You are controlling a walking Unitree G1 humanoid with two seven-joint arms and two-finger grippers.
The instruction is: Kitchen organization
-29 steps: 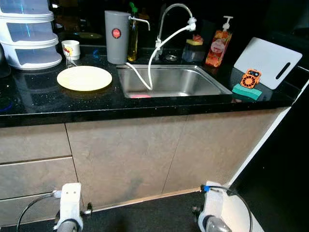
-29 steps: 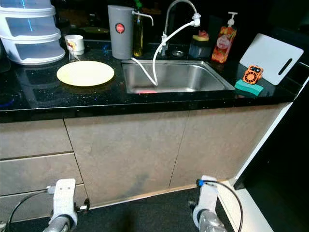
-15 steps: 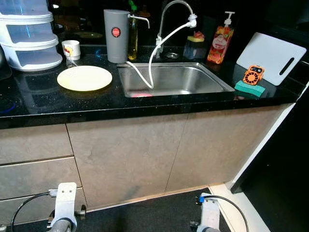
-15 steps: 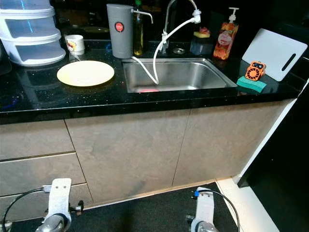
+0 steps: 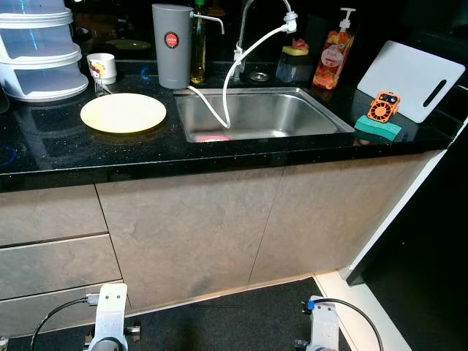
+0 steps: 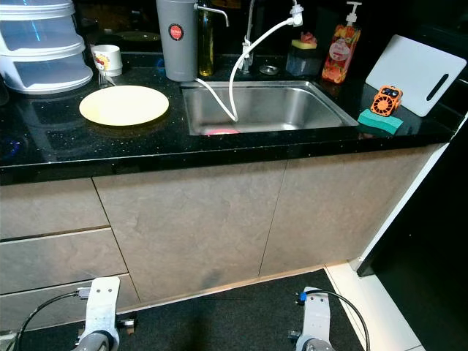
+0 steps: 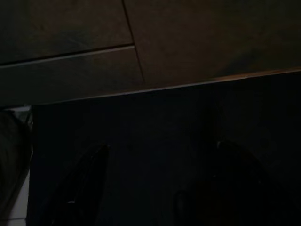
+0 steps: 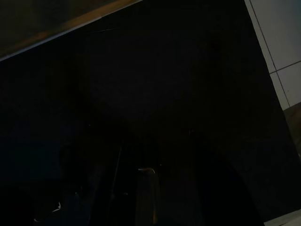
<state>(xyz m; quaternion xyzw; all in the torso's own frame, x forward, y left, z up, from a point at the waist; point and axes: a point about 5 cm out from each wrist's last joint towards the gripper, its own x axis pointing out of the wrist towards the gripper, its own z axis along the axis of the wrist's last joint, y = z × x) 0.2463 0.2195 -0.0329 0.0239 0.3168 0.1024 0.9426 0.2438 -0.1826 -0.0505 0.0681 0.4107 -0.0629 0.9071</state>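
Observation:
A pale yellow plate (image 5: 123, 112) lies on the black counter (image 5: 58, 157), left of the steel sink (image 5: 292, 117). Something pink (image 5: 213, 138) lies in the sink under a white hose (image 5: 232, 84). A green sponge (image 5: 378, 127) with an orange gadget (image 5: 382, 107) on it sits to the right of the sink. Both arms hang idle low before the cabinets, the left arm (image 5: 110, 322) and the right arm (image 5: 322, 329). In the dark left wrist view my left gripper (image 7: 160, 188) is open over the dark floor, holding nothing. The right wrist view is too dark to read.
Behind the sink stand a grey canister (image 5: 170, 45), an oil bottle (image 5: 198, 51), a sponge holder (image 5: 295, 64) and a soap bottle (image 5: 331, 58). A mug (image 5: 102, 67) and stacked white containers (image 5: 40, 44) stand back left, and a white cutting board (image 5: 409, 79) leans at the right. Beige cabinet fronts (image 5: 190, 227) face me.
The camera has shifted a little, so the counter sits slightly higher in the picture. Nothing on the counter has moved, and both arms still hang.

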